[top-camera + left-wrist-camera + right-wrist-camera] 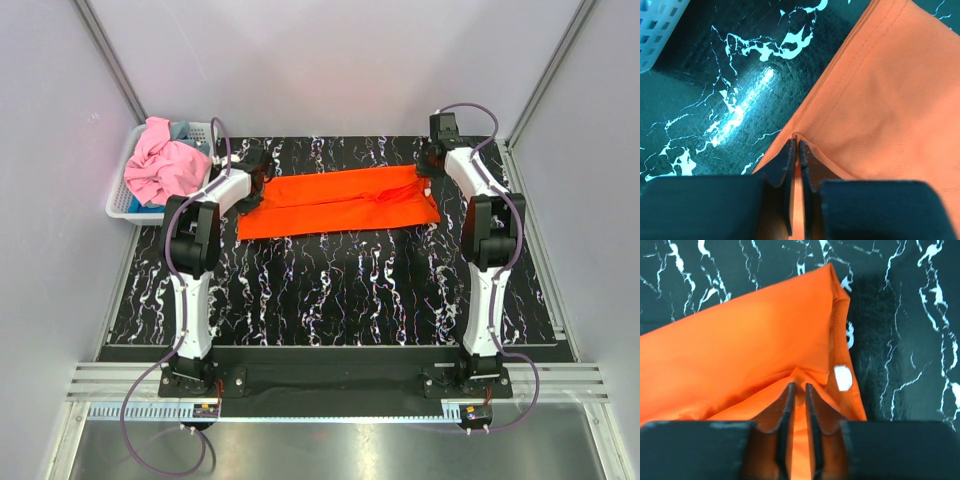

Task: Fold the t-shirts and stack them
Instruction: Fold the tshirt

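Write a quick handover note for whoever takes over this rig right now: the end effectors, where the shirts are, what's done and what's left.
Left end effector: nearly closed, pinching the left end of the orange t-shirt.
Right end effector: nearly closed on its right end.
Orange t-shirt: on the far part of the table, apparently folded into a long strip.
Pink t-shirt: bunched in the white basket, far left, with blue-grey cloth behind it.
Done: first lengthwise fold, it seems.
Left: finish folding the orange one, fold the others, stack.

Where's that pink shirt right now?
In the overhead view, the pink shirt sits crumpled in the white basket at far left, right beside the left arm.
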{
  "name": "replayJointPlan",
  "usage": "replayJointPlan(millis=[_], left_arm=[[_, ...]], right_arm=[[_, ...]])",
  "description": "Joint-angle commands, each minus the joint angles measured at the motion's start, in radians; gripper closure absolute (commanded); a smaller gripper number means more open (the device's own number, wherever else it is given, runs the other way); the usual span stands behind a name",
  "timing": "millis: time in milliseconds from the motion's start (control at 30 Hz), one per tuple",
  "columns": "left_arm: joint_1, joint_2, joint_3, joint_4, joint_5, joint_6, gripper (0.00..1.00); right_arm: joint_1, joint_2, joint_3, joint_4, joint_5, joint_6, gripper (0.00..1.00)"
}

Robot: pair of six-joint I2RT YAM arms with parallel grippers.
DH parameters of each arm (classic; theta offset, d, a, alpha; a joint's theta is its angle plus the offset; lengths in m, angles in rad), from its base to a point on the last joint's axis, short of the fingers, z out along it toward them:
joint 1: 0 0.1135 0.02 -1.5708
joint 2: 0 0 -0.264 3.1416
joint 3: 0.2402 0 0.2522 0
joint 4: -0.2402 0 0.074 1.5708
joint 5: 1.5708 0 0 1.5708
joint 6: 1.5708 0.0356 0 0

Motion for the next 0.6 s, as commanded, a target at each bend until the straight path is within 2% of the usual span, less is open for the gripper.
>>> replayJointPlan(millis=[0,33,67,200,333,367,433,467,500,567], left_arm=[[0.009,0.014,0.046,-0.015,-0.036,-0.010,0.87],[0.009,0.008,0.046,-0.017,-0.035,-0.012,0.84],[0.009,0.003,0.051,-0.021,-0.033,-0.015,0.73],[0.009,-0.026,0.064,-0.052,-0.030,-0.024,0.53],[0.009,-0.103,0.064,-0.058,-0.004,-0.010,0.51],[0.004,-0.118,0.052,-0.054,0.002,-0.004,0.50],[0.000,-0.164,0.037,-0.032,0.026,0.019,0.50],[-0.003,-0.179,0.029,-0.021,0.039,0.031,0.50],[-0.006,-0.202,0.012,-0.009,0.051,0.048,0.50],[-0.020,-0.225,-0.009,0.003,0.076,0.064,0.49]], right_arm=[[-0.013,0.018,0.094,-0.009,-0.020,-0.022,0.78],[-0.013,0.020,0.129,-0.018,-0.026,-0.023,0.74],[-0.016,0.024,0.150,-0.029,-0.042,-0.028,0.66],[-0.014,-0.020,0.202,-0.106,-0.040,-0.019,0.52],[-0.014,-0.101,0.121,-0.150,-0.048,0.041,0.45],[-0.016,-0.114,0.102,-0.164,-0.054,0.052,0.46],[-0.016,-0.153,0.021,-0.181,-0.092,0.085,0.56],[-0.014,-0.169,-0.013,-0.177,-0.094,0.099,0.64],[-0.016,-0.195,-0.045,-0.170,-0.086,0.124,0.77],[-0.016,-0.216,-0.132,-0.163,-0.071,0.144,0.87]])
